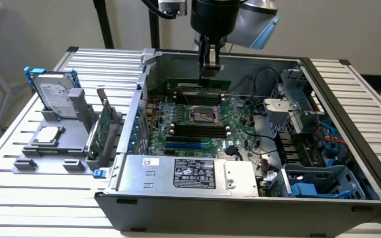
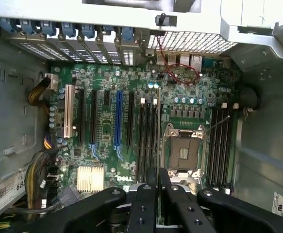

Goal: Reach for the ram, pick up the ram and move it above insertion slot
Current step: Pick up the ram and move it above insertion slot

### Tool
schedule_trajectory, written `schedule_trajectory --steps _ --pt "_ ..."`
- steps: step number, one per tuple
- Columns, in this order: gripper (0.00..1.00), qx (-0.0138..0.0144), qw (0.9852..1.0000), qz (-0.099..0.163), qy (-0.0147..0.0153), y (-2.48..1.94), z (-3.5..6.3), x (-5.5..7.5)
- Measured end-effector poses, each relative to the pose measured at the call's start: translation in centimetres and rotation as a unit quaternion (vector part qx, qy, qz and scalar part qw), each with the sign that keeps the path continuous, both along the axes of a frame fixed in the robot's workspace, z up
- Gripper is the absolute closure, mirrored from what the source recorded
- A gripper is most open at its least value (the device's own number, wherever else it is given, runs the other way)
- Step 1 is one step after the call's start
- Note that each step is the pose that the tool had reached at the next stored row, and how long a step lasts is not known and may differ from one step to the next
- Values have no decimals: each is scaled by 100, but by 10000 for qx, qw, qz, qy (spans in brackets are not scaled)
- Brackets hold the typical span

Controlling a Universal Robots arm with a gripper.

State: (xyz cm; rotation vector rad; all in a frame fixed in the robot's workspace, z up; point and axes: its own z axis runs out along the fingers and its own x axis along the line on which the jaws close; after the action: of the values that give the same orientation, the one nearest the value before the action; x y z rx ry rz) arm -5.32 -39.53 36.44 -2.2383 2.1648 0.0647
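Already the ram hangs inside the open computer case, a long green stick held level by its upper edge. The gripper is closed on it, its fingers pinching the board near the middle, likely so the stick stays balanced and does not tip at either end. It sits over the far part of the motherboard, just beyond the CPU socket, above the bank of memory slots on the far side of that socket. Whether its lower edge touches a slot or still floats over it I cannot tell.

From the wrist view the closed fingers point straight down at the board, the socket just beside them, with dark slot banks on both sides of it. Looking straight down in this way suits lining a thin card up with a narrow slot.

On the table, at the exterior view's left, a grey fixture keeps the other parts upright and apart: a silver hard drive in a blue frame at the far end, a broader green card standing on edge next to the case wall, and a small square chip lying flat. Standing them in holders like this probably gives a gripper a clean edge to take.
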Motion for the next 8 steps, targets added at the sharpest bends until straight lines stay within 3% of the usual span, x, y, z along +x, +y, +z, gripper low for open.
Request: schedule_trajectory --steps 8 --pt "87 -24 10000 -23 0 160 0 65"
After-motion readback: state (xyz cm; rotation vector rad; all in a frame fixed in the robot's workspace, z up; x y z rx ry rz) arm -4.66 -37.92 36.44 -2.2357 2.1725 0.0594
